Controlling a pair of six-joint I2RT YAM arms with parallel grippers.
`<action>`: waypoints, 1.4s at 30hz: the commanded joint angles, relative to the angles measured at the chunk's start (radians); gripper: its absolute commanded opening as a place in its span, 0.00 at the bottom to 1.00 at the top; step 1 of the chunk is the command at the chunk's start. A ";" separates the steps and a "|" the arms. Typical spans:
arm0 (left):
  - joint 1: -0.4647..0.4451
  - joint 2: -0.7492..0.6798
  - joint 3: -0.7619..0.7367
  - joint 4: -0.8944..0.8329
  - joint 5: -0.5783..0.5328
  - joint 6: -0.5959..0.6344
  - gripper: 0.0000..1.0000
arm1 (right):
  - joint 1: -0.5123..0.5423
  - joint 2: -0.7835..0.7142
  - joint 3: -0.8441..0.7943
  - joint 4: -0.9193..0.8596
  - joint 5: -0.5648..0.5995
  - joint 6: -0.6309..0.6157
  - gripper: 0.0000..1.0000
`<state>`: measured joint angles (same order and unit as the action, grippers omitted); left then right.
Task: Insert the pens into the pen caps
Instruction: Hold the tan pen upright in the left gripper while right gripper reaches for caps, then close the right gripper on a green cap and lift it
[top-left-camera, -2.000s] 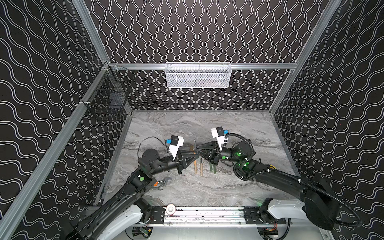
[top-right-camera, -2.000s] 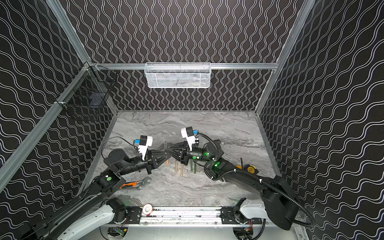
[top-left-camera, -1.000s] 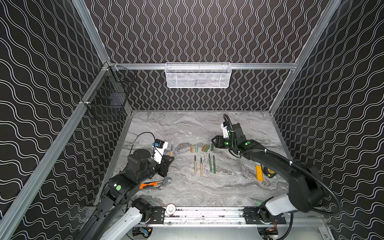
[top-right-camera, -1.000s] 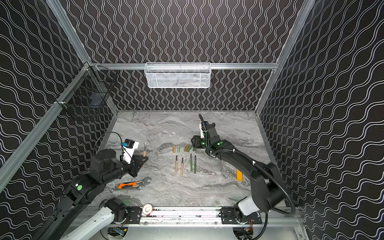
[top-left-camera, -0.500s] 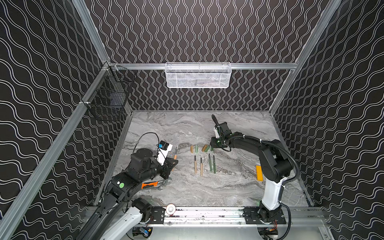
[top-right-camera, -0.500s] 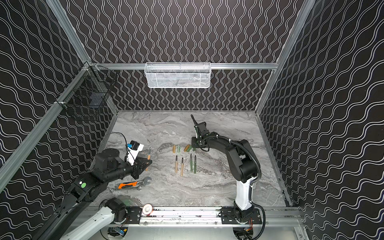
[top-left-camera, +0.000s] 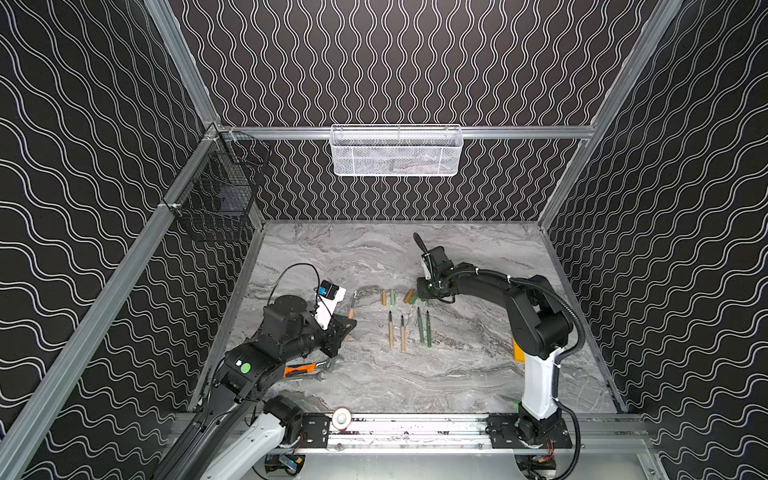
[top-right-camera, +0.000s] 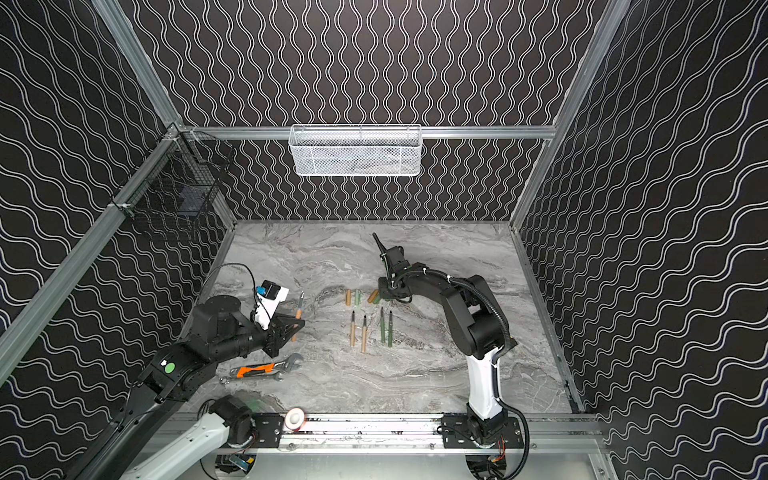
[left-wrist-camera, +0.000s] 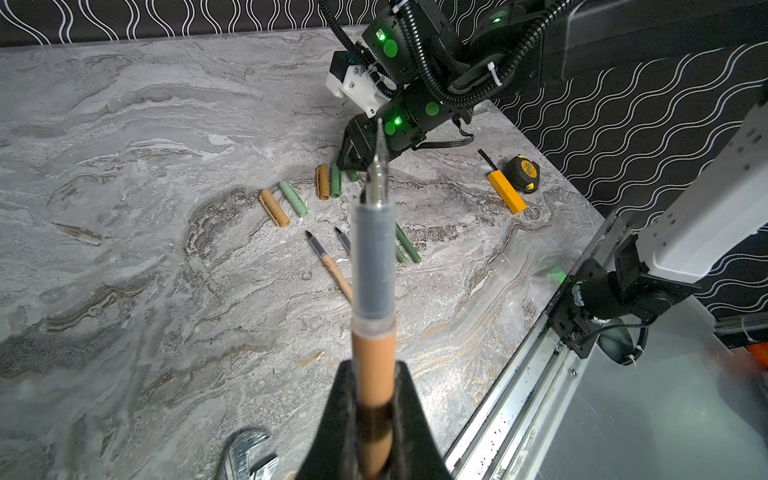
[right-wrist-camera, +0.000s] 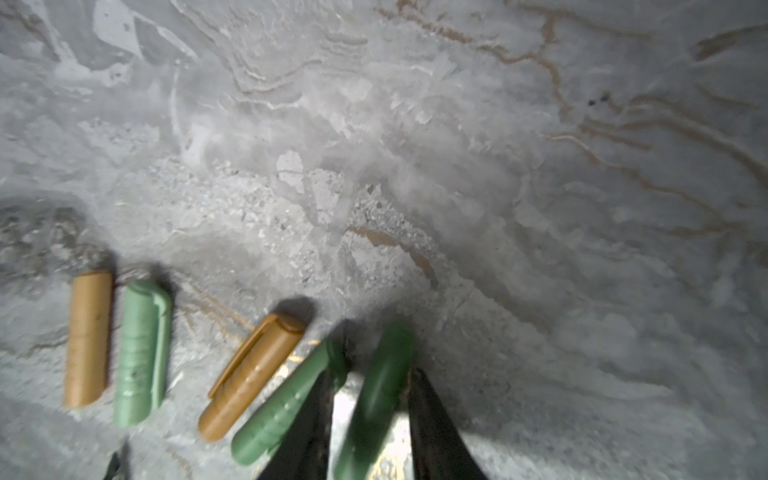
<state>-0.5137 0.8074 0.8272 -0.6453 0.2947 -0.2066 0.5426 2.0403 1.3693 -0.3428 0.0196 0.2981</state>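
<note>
Grey marbled table (top-left-camera: 415, 374) fills the floor of your cell. A white mesh basket (top-left-camera: 397, 151) hangs on the back wall and a black wire basket (top-left-camera: 216, 199) on the left wall. Contents of both are too dim to read.

Your left gripper (left-wrist-camera: 374, 374) is at the left of the table, held off the surface. Its jaws are clamped on a tan pen (left-wrist-camera: 374, 266). The pen's dark grip section and point stick out past the fingertips.

Your right gripper (right-wrist-camera: 372, 370) is down at the table, past the middle, at the right end of the cap row. Its jaws stand apart, straddling a dark green cap (right-wrist-camera: 376, 395). One finger touches the cap's side; a bright strip of table shows between the cap and the other finger. The cap is tilted and blurred.

An orange-handled wrench (top-right-camera: 262, 370) lies flat near the front, just beside your left arm. A yellow block (left-wrist-camera: 507, 191) and a tape measure (left-wrist-camera: 523, 174) lie close together at the right side.

Four pens (top-left-camera: 402, 334) lie in a row mid-table, uncapped, tips toward the back wall. The two tan ones are on the left, the two green on the right.

Four more pen caps (right-wrist-camera: 141, 353) lie just behind that row. A tan and a light green one lie side by side. Another tan and light green pair lies angled, the green one hard by your right gripper's finger. You cannot tell whether they touch.
</note>
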 joint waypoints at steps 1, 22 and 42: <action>0.005 -0.008 0.004 0.030 -0.001 0.004 0.00 | 0.011 0.018 0.030 -0.070 0.061 -0.017 0.30; 0.017 0.000 0.004 0.038 0.028 0.009 0.00 | 0.022 -0.013 0.064 -0.104 0.109 -0.045 0.19; -0.067 0.152 -0.111 0.442 0.286 -0.246 0.00 | -0.032 -0.666 -0.491 0.552 -0.463 0.027 0.18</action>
<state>-0.5480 0.9386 0.7433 -0.4137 0.5255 -0.3534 0.5129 1.4410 0.9382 0.0017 -0.2707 0.2604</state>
